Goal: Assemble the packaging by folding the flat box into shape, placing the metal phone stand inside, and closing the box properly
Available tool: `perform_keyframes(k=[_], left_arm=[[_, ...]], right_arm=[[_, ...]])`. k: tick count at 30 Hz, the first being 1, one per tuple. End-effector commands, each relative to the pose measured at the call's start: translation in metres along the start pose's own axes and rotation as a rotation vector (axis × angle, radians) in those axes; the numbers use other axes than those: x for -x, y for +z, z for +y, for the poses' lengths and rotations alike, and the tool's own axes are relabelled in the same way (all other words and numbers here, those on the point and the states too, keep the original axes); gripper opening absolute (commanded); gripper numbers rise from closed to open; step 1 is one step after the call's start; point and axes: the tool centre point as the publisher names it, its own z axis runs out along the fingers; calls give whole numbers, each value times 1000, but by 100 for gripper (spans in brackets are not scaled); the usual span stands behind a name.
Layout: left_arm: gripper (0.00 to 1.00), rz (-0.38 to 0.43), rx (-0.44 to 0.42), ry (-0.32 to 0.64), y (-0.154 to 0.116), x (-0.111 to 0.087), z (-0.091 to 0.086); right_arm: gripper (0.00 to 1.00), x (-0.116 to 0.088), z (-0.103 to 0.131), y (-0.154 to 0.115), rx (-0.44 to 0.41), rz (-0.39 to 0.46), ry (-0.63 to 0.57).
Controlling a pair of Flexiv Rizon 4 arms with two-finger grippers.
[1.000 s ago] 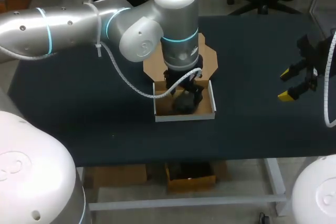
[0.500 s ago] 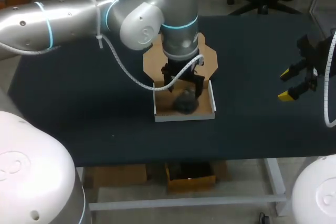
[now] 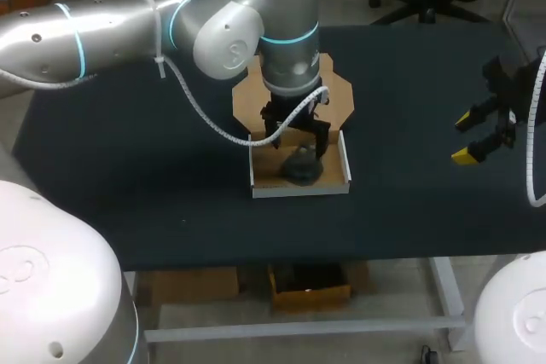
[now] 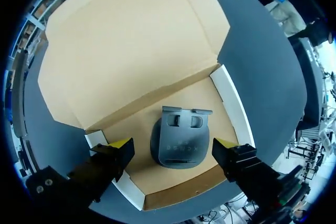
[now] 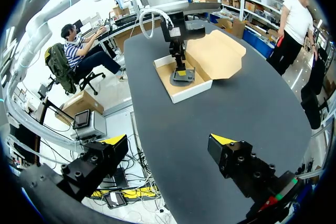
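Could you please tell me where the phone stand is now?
In the head view, the phone stand lies in the box at the table centre, below the open left end effector.

Dark phone stand (image 3: 300, 168) inside open box (image 3: 299, 191), left jaws over it

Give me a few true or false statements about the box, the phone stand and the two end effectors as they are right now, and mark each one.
1. The phone stand lies inside the box. True.
2. The lid is closed over the box. False: it lies open and flat on the table behind the tray.
3. The left end effector is shut on the phone stand. False: its fingers are open, one on each side of the stand, clear of it.
4. The right end effector is open and holds nothing. True.
5. The right end effector hovers over the box. False: it is well off to the side, over bare table.
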Motion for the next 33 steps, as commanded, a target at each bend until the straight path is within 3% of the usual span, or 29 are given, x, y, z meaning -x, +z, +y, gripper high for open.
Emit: perform_keyframes(k=[1,6,12,24,33], left_arm=[[100,-4,1,0,0,-1,-1],[100,-4,1,0,0,-1,-1],[100,-1,-2,-120,-1,2,3],[100,15,30,-214,8,-8,20],[100,6,40,-279,18,-12,21]], right_arm=[[100,0,0,-2,-1,4,0],[100,0,0,-2,-1,4,0],[100,0,0,-2,-1,4,0],[100,0,0,-2,-1,4,0],[100,0,0,-2,-1,4,0]])
